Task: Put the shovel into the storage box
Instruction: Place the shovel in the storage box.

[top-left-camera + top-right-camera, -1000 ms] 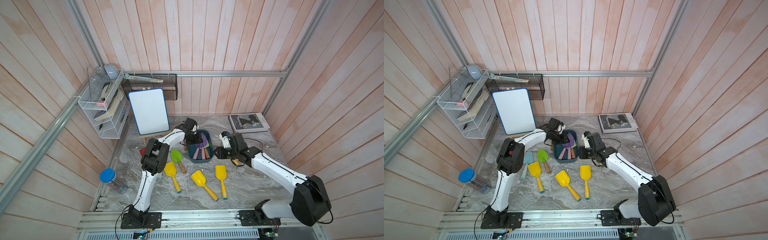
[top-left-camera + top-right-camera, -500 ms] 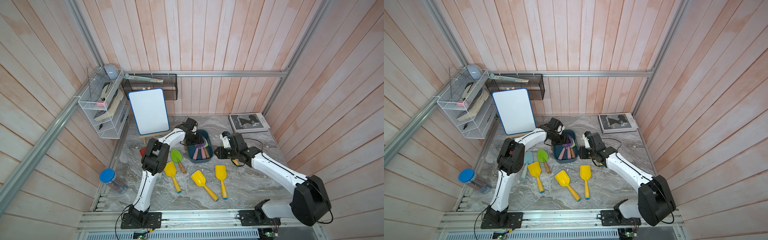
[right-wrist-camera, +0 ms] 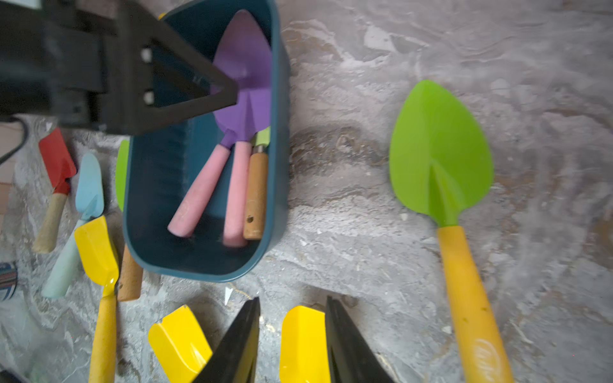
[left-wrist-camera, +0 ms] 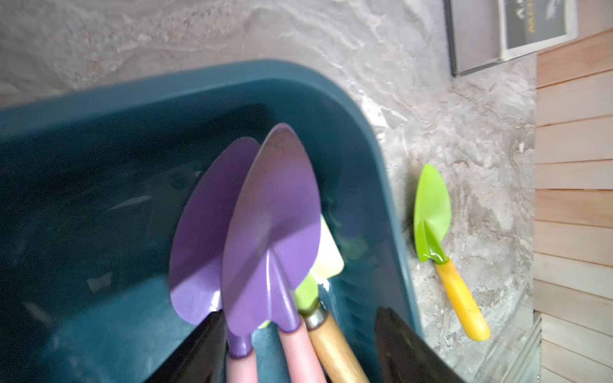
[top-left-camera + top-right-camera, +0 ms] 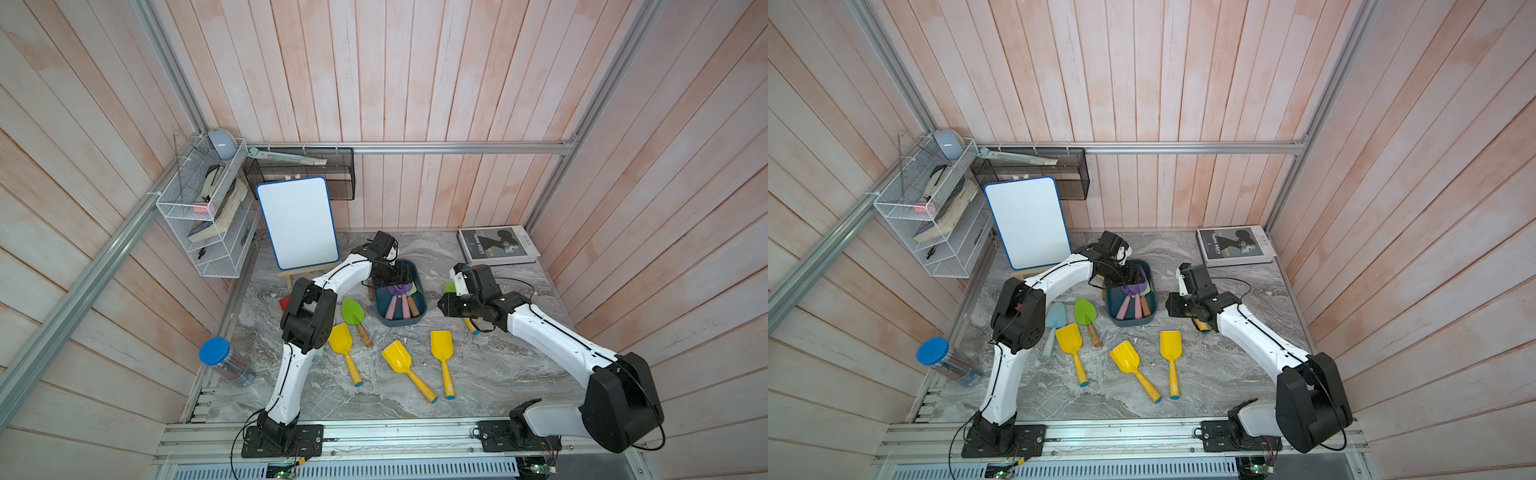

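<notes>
I'm driving a staged lab cell: plank walls [image 5: 415, 83], aluminium rail [image 5: 415, 147] behind the whiteboard [image 5: 297, 222] (marble-look tabletop [image 5: 498, 365] under it).

We record 1 change over the last second: the left gripper [image 4: 298, 315] has opened. Its jaws have spread in steps and now stand wide apart over the storage box [image 4: 365, 132]. The upper purple shovel [image 4: 275, 232] has been let go. It lies inside the box, resting across a 2nd purple shovel [image 4: 205, 232], and its pink handle is clear of both black fingers [image 4: 404, 348]. In both top views, any shift of the shovel itself is too small for us to resolve.
</notes>
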You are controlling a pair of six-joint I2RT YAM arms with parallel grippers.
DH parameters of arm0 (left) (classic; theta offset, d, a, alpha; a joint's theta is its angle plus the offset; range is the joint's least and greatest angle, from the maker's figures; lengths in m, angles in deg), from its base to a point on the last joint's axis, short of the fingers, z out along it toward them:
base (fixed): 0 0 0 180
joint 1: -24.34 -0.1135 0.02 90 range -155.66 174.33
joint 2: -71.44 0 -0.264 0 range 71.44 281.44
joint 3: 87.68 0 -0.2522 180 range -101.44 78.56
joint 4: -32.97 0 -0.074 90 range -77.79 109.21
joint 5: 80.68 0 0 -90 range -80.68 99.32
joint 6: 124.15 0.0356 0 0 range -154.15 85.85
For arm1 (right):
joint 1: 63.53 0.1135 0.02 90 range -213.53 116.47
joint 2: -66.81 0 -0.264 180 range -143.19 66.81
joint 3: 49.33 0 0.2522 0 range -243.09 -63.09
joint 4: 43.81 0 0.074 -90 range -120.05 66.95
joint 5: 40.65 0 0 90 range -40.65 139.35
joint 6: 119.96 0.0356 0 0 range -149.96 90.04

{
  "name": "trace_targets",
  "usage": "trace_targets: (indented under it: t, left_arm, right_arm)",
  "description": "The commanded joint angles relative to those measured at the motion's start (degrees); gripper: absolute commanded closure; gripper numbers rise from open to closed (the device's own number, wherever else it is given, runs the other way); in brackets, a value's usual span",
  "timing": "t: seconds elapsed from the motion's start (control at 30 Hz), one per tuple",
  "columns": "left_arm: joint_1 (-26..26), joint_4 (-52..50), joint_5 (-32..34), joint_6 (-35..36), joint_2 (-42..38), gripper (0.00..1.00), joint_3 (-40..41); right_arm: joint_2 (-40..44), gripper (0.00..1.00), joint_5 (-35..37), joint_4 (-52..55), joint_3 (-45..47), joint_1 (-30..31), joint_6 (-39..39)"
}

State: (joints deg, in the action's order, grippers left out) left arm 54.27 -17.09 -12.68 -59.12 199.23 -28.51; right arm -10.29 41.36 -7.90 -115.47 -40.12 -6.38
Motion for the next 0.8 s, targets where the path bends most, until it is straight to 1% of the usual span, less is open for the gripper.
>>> trace_targets:
  t: [0.0,0.13,0.27,0.37,0.63,0.77]
  left_arm:
    - [0.7,1.1,-0.1,1.3,-7.5,0.18,-1.6]
    - [0.8,1.0,0.0,1.4,-10.6,0.00,-1.0]
    - [1.0,0.2,-0.1,1.6,-12.1,0.01,-0.6]
    - [1.6,1.7,0.1,2.0,-14.8,0.00,1.4]
    - [1.7,12.3,-2.0,0.5,-27.6,0.00,13.2]
    - [0.9,13.7,-5.2,0.4,-30.3,0.00,15.7]
  right_arm:
    - [2.0,0.61,0.0,2.1,2.5,-4.7,-2.0]
    - [2.3,0.61,-2.1,1.7,4.7,-9.9,-3.8]
    - [2.1,0.61,-3.0,1.3,5.9,-11.6,-4.6]
    - [0.9,0.61,-3.7,1.0,6.3,-11.9,-4.7]
    - [-5.4,0.61,-3.1,2.0,5.6,-11.8,-5.8]
    - [-7.2,0.61,0.1,3.0,5.0,-11.8,-5.8]
